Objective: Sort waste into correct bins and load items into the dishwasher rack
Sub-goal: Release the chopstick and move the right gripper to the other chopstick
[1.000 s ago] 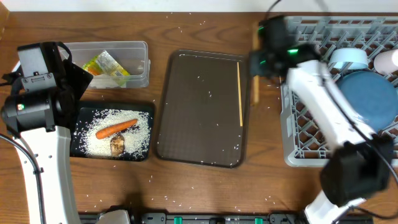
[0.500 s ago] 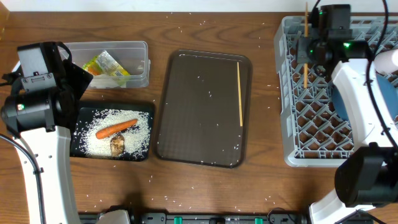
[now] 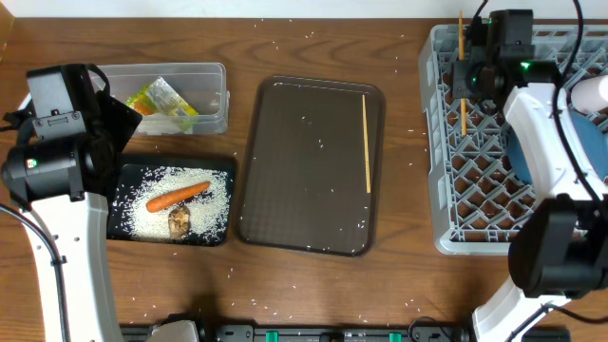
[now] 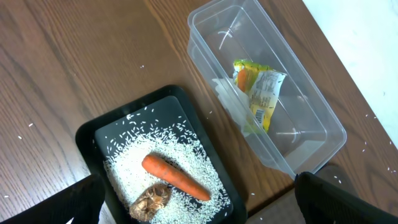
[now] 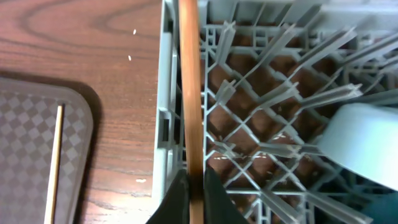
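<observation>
Two chopsticks were well apart. The gripped chopstick [image 3: 462,36] was clamped between the right fingers [image 5: 177,198], which pressed on it from both sides. It ran on the 12-to-6 line just inside the 9 o'clock wall of the dishwasher rack [image 3: 446,190], near the rack's 11 o'clock corner. Whether it touched the lattice could not be told. The other chopstick [image 3: 367,142] lay flat along the 3 o'clock edge of the brown serving tray [image 3: 304,190] at the middle of the counter [image 3: 399,285], also on the 12-to-6 line.

Inside the rack, the dark blue plate [image 3: 594,152] sat toward 3 o'clock, largely hidden under the right arm. The white cup [image 3: 594,92] was just beyond it toward 1 o'clock. The right wrist view showed a pale blue rounded vessel [image 5: 354,143] among the pegs, though bowl or cup could not be told.

At the counter's 9 o'clock side, the clear tub [image 3: 220,95] held the foil wrapper [image 3: 163,103]. Just beside the tub, at its 6 o'clock, the black tray [image 4: 109,134] carried a bed of rice [image 3: 142,214]. The carrot [image 3: 178,197] lay slantwise on the rice, and the brown lump [image 3: 179,220] sat just at the carrot's 6 o'clock. Stray grains dotted the counter and the serving tray.

The left fingers [image 4: 56,205] stood wide apart with nothing between them, above the black tray and the tub.
</observation>
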`<state>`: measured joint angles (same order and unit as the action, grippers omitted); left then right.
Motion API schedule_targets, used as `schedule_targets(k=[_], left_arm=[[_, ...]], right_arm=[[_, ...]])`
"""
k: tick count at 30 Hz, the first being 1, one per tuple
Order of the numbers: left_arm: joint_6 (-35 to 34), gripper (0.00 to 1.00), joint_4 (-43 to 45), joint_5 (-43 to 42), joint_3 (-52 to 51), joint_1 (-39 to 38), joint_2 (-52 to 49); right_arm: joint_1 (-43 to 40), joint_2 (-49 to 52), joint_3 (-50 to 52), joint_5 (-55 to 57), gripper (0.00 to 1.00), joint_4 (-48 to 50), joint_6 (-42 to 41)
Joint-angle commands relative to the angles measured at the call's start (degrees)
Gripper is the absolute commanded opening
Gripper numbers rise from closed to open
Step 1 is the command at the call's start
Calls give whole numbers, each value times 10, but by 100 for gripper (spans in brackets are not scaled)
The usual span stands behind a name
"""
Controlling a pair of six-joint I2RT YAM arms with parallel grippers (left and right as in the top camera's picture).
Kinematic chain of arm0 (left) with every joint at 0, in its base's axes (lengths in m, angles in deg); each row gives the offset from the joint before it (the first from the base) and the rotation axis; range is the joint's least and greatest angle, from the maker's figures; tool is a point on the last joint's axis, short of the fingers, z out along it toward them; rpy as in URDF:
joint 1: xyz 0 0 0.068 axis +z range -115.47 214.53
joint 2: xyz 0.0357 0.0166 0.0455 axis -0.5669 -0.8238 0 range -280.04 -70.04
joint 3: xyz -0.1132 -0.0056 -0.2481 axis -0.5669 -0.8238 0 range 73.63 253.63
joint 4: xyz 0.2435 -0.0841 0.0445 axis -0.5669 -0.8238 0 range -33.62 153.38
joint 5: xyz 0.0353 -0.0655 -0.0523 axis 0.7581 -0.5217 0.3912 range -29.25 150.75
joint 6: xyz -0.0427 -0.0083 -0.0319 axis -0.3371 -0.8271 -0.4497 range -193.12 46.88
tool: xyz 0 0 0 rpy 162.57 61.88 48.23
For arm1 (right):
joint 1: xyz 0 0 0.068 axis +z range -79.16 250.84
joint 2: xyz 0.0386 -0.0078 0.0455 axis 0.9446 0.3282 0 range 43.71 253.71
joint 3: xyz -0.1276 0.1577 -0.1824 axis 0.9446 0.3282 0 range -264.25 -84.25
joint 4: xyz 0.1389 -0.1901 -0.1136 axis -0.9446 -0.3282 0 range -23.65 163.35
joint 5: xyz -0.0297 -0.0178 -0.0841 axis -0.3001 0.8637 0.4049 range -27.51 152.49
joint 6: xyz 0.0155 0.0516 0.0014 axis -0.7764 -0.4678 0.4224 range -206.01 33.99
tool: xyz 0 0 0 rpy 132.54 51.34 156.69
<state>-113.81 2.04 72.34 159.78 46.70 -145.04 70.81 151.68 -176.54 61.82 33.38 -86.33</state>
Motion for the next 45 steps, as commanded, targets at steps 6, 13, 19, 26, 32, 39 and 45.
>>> schedule_targets(k=[6, 13, 19, 26, 32, 39, 45], left_arm=[[-1, 98, -1, 9, 4, 0, 1], [-1, 98, -1, 9, 4, 0, 1], [-1, 98, -1, 9, 4, 0, 1], [-1, 98, -1, 9, 4, 0, 1], [-1, 98, -1, 9, 4, 0, 1], [-1, 98, -1, 9, 4, 0, 1], [-1, 98, -1, 9, 4, 0, 1]], right_arm=[[7, 10, -5, -12, 74, -2, -14], [32, -12, -6, -28, 73, -23, -54], [93, -35, -6, -65, 73, -31, -61], [197, -21, -5, -48, 70, -54, -78], [261, 21, 4, 73, 63, -62, -156], [268, 110, 5, 75, 57, -58, -226], [268, 165, 5, 49, 56, -46, -226]])
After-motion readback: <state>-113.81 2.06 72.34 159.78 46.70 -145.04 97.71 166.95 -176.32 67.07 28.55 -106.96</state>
